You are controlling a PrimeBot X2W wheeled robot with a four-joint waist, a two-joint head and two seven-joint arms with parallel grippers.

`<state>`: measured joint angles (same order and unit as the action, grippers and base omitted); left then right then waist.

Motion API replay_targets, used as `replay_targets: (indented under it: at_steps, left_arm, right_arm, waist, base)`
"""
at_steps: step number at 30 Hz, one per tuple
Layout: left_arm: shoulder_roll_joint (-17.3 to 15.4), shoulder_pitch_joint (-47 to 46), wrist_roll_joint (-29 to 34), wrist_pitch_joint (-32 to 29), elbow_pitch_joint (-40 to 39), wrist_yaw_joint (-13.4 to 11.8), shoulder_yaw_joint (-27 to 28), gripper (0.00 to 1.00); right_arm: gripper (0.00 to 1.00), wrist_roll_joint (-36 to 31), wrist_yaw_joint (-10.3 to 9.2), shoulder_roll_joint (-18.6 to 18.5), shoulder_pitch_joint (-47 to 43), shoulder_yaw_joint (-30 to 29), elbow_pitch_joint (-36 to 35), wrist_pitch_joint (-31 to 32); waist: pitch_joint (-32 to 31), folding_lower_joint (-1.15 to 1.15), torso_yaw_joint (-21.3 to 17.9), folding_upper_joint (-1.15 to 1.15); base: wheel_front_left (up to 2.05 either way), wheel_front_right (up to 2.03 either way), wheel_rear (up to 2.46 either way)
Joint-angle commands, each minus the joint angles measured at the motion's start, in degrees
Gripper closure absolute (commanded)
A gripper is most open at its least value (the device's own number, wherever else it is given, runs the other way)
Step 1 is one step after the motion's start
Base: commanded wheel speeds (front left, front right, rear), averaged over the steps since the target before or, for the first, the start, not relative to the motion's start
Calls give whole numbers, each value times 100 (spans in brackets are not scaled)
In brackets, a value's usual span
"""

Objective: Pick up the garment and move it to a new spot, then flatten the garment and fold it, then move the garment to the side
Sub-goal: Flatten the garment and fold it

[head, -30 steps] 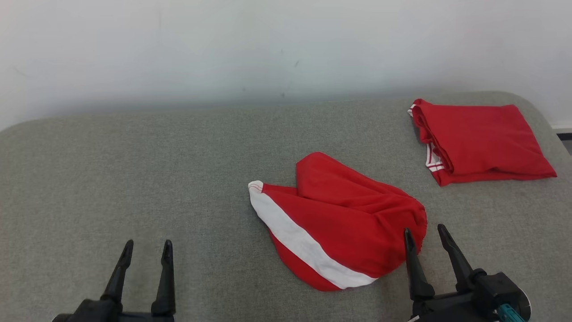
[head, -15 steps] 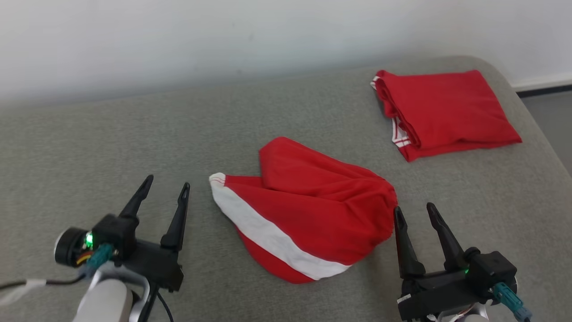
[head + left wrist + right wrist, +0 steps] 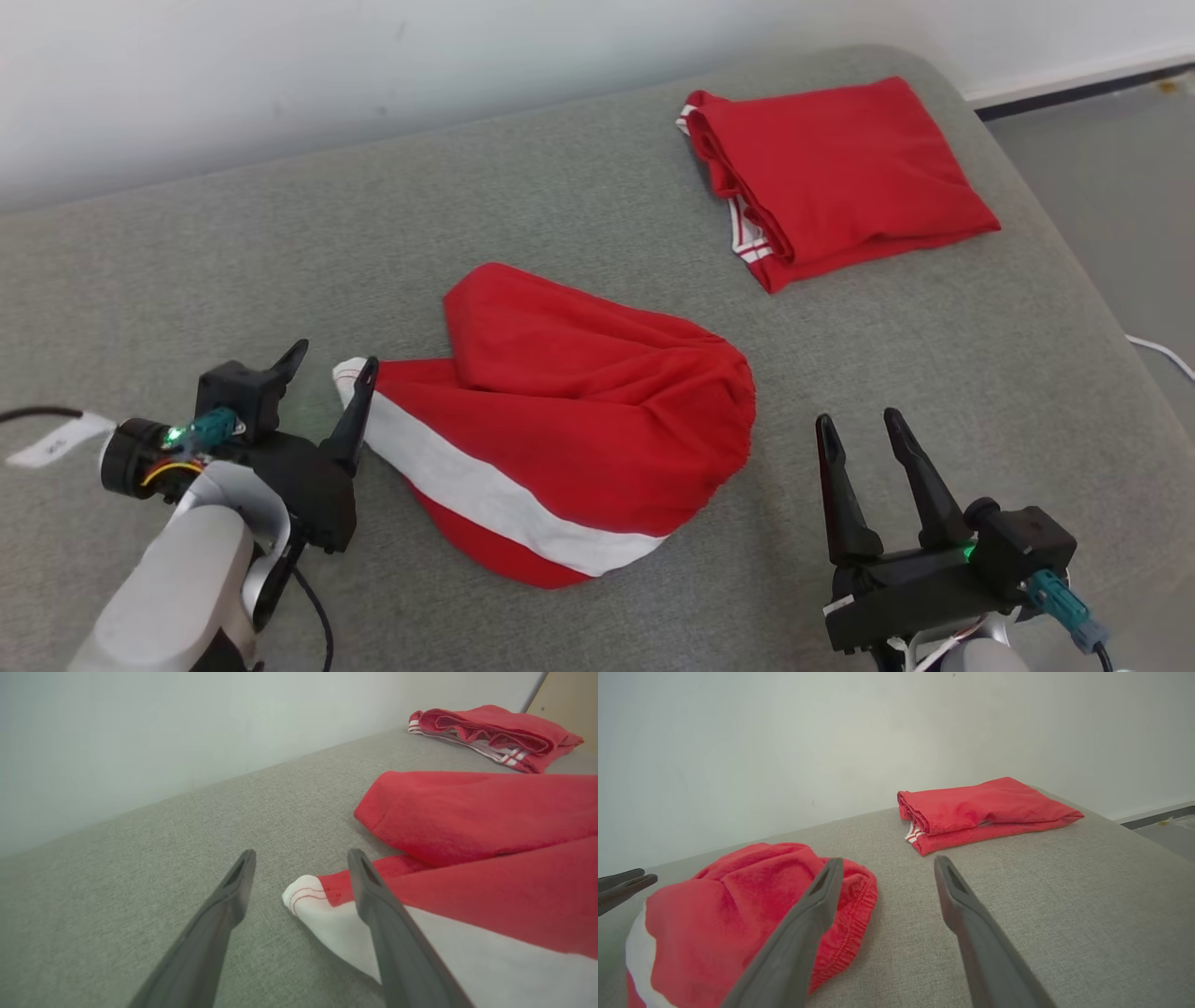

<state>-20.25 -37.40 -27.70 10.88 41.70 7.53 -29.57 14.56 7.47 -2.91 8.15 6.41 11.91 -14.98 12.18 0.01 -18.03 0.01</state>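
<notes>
On the left, the left gripper (image 3: 333, 357) has its two long dark fingers spread wide and holds nothing. It is low over the grey woven padded surface (image 3: 187, 261). In the left wrist view, the white corner (image 3: 303, 895) of the garment shows between its fingers.

In the middle of the surface lies the crumpled red cloth garment with a broad white band (image 3: 579, 439). It is a loose heap, with one red flap turned over on top.

I judge the garment to be light, soft and quite limp. When lifted it will likely sag and hang down instead of keeping its shape. It does not look slippery or fragile. A good place to take hold is this white corner, where the cloth is stitched and a little thicker. A second good place is the gathered red hem (image 3: 859, 905) on the garment's right edge, so that the heap can open between two holds.

The right gripper (image 3: 857, 419) is near this hem but apart from it. Its fingers also stand wide and empty.

Far right at the back, a folded red garment with thin white stripes (image 3: 840, 168) lies well apart.
</notes>
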Motion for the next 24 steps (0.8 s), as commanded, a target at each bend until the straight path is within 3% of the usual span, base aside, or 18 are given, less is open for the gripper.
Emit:
replay_targets:
  at_steps: [1,10,11,12,13,14,19,24]
  left_arm:
    - [-41,-116,-103,-76,92,-10,-93,0]
    - [-116,-427,-630,-803,710,-10,-862,0]
    - [-126,-454,-668,-819,714,-10,-919,48]
    - [-145,-484,-728,-809,726,-10,-962,62]
    - [-160,-503,-778,-793,745,-10,-1009,92]
    - [-168,-510,-817,-766,761,-11,-1052,100]
    - [-132,-611,-963,-498,898,-10,-1138,100]
    - [-13,-439,-971,8,901,-172,-1019,100]
  right_arm:
    - [0,42,3,9,12,13,5,-23]
    - [0,91,3,9,1,22,36,-22]
    - [0,96,3,9,-1,14,37,-22]
    - [0,103,3,9,2,7,38,-22]
    - [0,104,3,9,8,5,43,-23]
    - [0,104,3,9,18,5,44,-23]
    - [0,64,3,9,7,-39,39,-23]
    - [0,37,3,8,-150,-122,34,-23]
  waist:
    - [69,-1,-113,-1]
    - [57,-1,-177,-1]
    - [55,-1,-172,-1]
    - [51,-1,-166,-1]
    - [45,-1,-161,-1]
    - [38,-1,-154,-1]
    - [-44,-1,-66,-1]
    - [-160,-1,181,-1]
  base:
    - [0,0,0]
    - [0,0,0]
    - [0,0,0]
    - [0,0,0]
    - [0,0,0]
    - [0,0,0]
    - [0,0,0]
    - [0,0,0]
